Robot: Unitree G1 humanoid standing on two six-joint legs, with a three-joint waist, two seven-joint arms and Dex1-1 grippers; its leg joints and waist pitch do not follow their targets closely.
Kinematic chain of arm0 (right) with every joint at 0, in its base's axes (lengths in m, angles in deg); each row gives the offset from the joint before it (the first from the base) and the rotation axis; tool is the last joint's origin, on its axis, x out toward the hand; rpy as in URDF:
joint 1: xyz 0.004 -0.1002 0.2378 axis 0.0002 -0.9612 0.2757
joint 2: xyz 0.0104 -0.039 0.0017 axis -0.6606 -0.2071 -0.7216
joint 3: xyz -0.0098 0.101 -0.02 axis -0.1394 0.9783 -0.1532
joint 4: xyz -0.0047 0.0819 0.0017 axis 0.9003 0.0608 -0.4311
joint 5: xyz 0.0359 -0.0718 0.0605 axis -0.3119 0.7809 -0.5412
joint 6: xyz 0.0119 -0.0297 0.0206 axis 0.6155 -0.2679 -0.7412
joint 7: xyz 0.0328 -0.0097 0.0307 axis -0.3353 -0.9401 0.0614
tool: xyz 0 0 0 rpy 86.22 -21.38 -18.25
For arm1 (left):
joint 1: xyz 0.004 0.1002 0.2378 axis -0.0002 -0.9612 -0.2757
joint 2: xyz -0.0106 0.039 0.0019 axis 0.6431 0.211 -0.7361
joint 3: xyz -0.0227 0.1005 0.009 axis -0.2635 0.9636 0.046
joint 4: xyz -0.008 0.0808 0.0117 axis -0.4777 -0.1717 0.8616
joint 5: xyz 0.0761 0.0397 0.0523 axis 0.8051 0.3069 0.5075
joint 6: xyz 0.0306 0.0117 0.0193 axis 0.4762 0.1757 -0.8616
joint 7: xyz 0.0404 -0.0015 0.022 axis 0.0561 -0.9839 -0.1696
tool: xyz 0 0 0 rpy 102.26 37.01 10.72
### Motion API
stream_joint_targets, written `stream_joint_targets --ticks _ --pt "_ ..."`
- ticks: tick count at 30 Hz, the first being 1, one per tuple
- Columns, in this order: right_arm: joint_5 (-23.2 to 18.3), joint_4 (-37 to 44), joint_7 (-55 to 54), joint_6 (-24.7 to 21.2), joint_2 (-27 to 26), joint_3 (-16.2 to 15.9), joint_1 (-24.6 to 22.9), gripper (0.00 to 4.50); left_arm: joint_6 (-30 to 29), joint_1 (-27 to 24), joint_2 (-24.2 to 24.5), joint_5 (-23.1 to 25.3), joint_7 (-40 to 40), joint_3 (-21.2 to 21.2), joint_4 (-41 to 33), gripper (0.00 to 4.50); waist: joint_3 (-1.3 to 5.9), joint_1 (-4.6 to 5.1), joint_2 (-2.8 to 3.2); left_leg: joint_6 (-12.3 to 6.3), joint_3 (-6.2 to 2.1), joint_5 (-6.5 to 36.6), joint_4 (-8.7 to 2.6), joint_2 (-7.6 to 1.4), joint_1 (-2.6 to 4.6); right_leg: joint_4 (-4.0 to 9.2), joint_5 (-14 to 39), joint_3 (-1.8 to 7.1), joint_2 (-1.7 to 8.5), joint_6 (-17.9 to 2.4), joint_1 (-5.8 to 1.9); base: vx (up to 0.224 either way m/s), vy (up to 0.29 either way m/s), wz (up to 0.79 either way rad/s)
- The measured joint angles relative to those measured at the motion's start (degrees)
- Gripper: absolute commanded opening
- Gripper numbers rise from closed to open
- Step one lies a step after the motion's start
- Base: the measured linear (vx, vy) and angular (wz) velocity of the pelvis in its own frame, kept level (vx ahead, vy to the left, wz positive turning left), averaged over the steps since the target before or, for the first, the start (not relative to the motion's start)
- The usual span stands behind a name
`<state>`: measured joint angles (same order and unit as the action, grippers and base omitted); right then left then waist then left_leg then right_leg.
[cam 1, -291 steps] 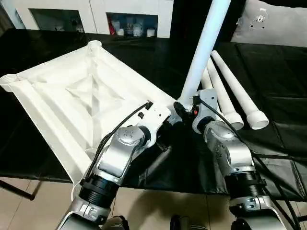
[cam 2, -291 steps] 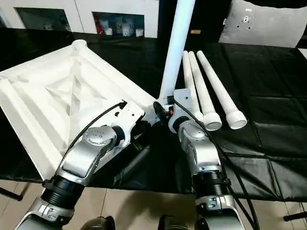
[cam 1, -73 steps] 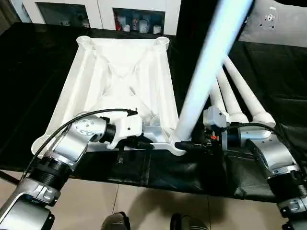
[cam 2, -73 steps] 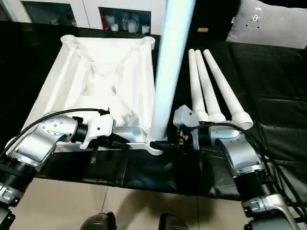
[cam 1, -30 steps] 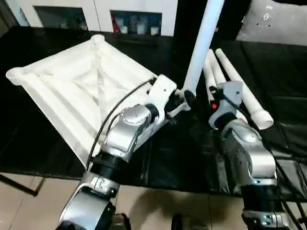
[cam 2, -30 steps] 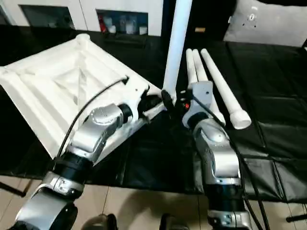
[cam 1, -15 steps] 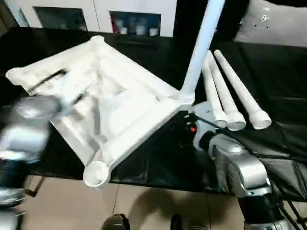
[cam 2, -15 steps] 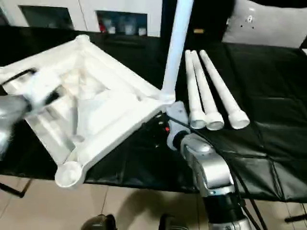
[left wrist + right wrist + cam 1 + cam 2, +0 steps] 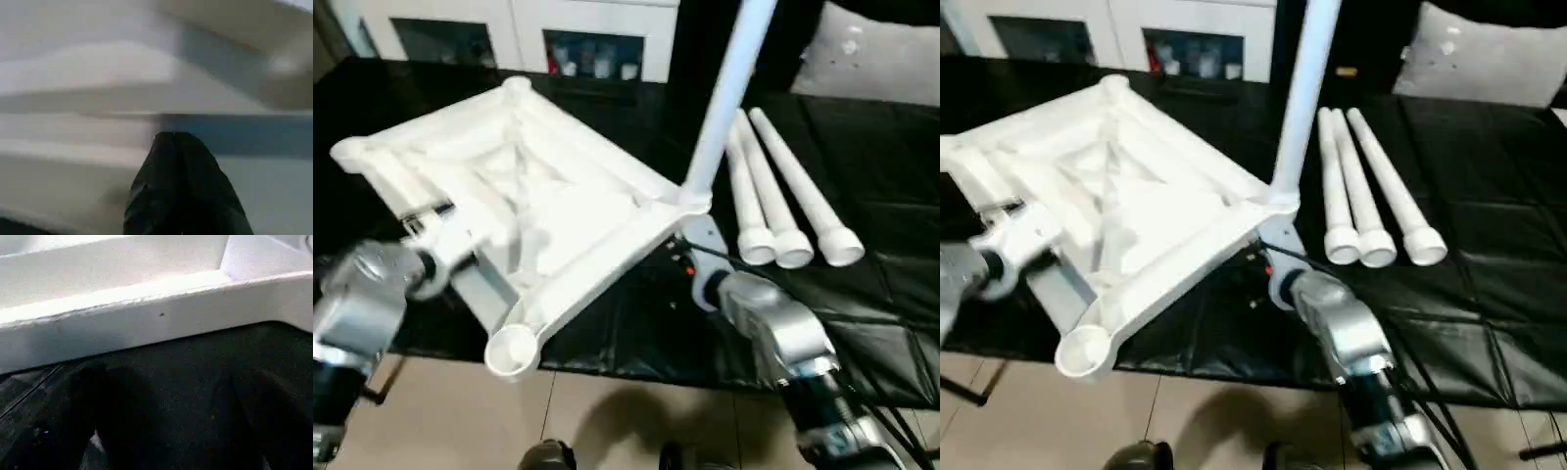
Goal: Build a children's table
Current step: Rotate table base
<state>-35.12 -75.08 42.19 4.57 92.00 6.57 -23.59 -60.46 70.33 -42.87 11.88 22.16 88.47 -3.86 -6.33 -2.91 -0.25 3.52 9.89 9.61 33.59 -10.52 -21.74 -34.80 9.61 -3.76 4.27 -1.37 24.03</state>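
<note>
Children's table top [image 9: 538, 206] lies upside down on the black-covered tabletop [image 9: 891, 196], turned cornerwise, its near corner socket [image 9: 512, 351] hanging past the near edge. One leg [image 9: 720, 98] already stands in the right corner; three spare legs [image 9: 1361, 186] lie side by side to the right. Left end effector [image 9: 174, 142] is clenched and empty beside the top's left rim — right end effector [image 9: 161, 426] is spread wide, empty, just under the fitted corner. Leg fitting is the step in hand; next likely calls for pushing the top round on the table with the left end effector.
</note>
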Motion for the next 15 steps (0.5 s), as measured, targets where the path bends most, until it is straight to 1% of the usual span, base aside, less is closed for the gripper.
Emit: stream_joint_targets --ticks 1,3,4,6,9,13,15 --pt "0.04 -0.77 -0.04 0.77 -0.19 0.01 0.18 4.5 -0.52 -0.33 0.66 -0.34 -1.1 0.33 -0.88 0.16 0.01 0.02 -0.02 0.02 0.0 -0.01 -0.01 -0.02 0.08 -0.01 0.0 -0.01 -0.01 0.01 -0.03 0.0 0.0 0.0" --pt "0.02 -3.88 -0.64 2.53 -1.09 0.18 1.76 4.5 -1.85 -2.06 1.93 -2.53 -4.91 0.72 -4.75 0.16 0.02 0.47 0.0 0.02 0.04 -0.01 -0.03 0.01 0.21 -0.05 0.0 0.05 0.01 0.0 -0.07 0.0 0.0 0.0" --pt "0.03 -5.08 -1.18 3.31 -1.28 0.38 2.44 4.5 -2.14 -2.52 1.73 -3.74 -6.72 1.39 -6.75 0.16 0.03 0.5 0.01 0.03 0.04 -0.01 -0.03 0.02 0.25 -0.07 0.01 0.06 0.01 0.01 -0.09 0.0 0.0 0.0" --pt "0.11 -6.68 -1.71 4.0 -1.58 0.8 3.31 4.5 -2.2 -2.99 1.2 -5.83 -8.88 1.62 -8.32 0.16 0.03 0.32 0.0 0.06 0.04 -0.04 -0.01 0.02 0.29 -0.11 0.02 0.06 0.01 0.03 -0.14 0.0 0.0 0.0" --pt "0.51 -9.97 -2.42 5.5 -1.87 1.74 4.81 4.5 -1.46 -3.46 -2.08 -10.68 -12.54 2.09 -10.07 0.16 0.04 0.02 -0.02 0.1 0.04 -0.07 0.04 0.08 0.3 -0.14 0.02 0.09 0.07 0.03 -0.17 0.0 0.0 0.0" --pt "1.4 -10.8 -2.55 6.17 -1.46 2.3 4.96 4.5 0.72 -2.73 -5.45 -12.69 -13.96 3.35 -9.48 0.16 0.07 0.5 -0.06 0.11 0.04 -0.07 0.05 0.08 0.3 -0.15 -0.01 0.1 0.04 -0.03 -0.15 0.0 0.0 0.0" --pt "1.62 -11.14 -3.05 6.54 -0.75 2.67 5.06 4.5 1.87 -1.48 -8.6 -13.55 -13.96 4.01 -8.04 0.16 0.07 0.64 -0.06 0.1 0.04 -0.07 0.05 0.07 0.28 -0.17 -0.02 0.09 0.03 -0.03 -0.13 0.0 0.0 0.0"
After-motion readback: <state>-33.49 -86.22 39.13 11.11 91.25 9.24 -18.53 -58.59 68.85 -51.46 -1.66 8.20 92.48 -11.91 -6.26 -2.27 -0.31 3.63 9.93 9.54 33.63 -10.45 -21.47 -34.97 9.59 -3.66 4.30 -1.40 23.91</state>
